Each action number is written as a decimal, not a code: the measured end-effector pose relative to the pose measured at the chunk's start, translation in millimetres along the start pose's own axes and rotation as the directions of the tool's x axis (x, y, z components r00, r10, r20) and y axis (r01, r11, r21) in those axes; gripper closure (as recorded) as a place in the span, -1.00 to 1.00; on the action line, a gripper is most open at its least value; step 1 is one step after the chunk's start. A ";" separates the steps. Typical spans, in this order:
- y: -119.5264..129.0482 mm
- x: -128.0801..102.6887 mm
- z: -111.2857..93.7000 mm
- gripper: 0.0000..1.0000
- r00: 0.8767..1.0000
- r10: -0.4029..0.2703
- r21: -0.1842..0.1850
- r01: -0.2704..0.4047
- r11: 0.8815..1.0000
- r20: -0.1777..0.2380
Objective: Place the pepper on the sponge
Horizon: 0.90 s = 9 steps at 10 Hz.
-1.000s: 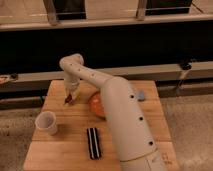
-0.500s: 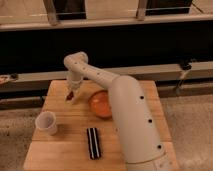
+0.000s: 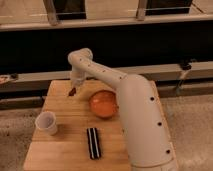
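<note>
**Wooden counter and surroundings: items as we find them**

1. Counter: we record a pale wooden top with visible plank lines, standing on a speckled grey floor. Behind it runs a light ledge, and above that a long dark wall panel. Further up we note a second pale rail with two metal posts.

2. Arm: white and thick. It rises from the counter's right side and reaches across to the far left corner, covering much of the right half of the top.

3. Gripper: it points down over the far left part of the counter. We read the fingers as closed on the pepper.

4. Pepper: a small dark red-brown piece at the gripper's tip, over the wood near the far left corner. We cannot tell whether it touches the surface.

5. Bowl: orange and round, near the middle of the counter, just beside the arm.

6. Cup: white and upright, at the left edge, well apart from the bowl.

7. Bar: black and ribbed, lying flat near the front edge, between the cup and the arm.
</note>
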 end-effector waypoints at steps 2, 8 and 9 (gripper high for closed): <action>5.5 13.1 -10.0 1.00 0.999 0.032 0.016 -0.032 0.999 -0.012; 18.6 39.7 -28.0 1.00 0.992 0.121 0.061 -0.119 0.991 -0.033; 23.9 46.5 -32.6 1.00 0.989 0.140 0.071 -0.137 0.988 -0.037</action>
